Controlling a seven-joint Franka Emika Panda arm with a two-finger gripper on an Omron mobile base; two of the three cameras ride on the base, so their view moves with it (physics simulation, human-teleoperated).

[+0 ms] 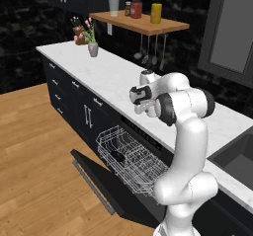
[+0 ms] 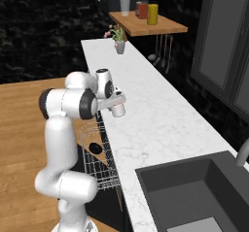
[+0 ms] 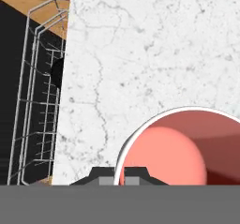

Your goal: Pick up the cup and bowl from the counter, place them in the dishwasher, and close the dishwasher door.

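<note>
The small pale grey-white cup with a red inside (image 2: 118, 109) is in hand: the tool (image 2: 116, 103) is pinched on its rim, one fingertip inside and one outside, as the hand view shows with the cup's red hollow (image 3: 180, 153) right against the fingertips. The cup sits at the front edge of the white marble-patterned desk (image 2: 160, 114), touching or barely clear of it; I cannot tell which. The small black bowl (image 1: 117, 156) already lies in the white wire rack (image 1: 131, 158) of the black dishwasher, whose flat black door (image 1: 106, 183) hangs open. So the cup's pick-up looks just made; next it needs lifting clear and carrying down over the rack. The left base view shows the door and its grey bar handle (image 1: 94, 185); the right base view shows the cup's outside wall, which the arm hides from the left.
</note>
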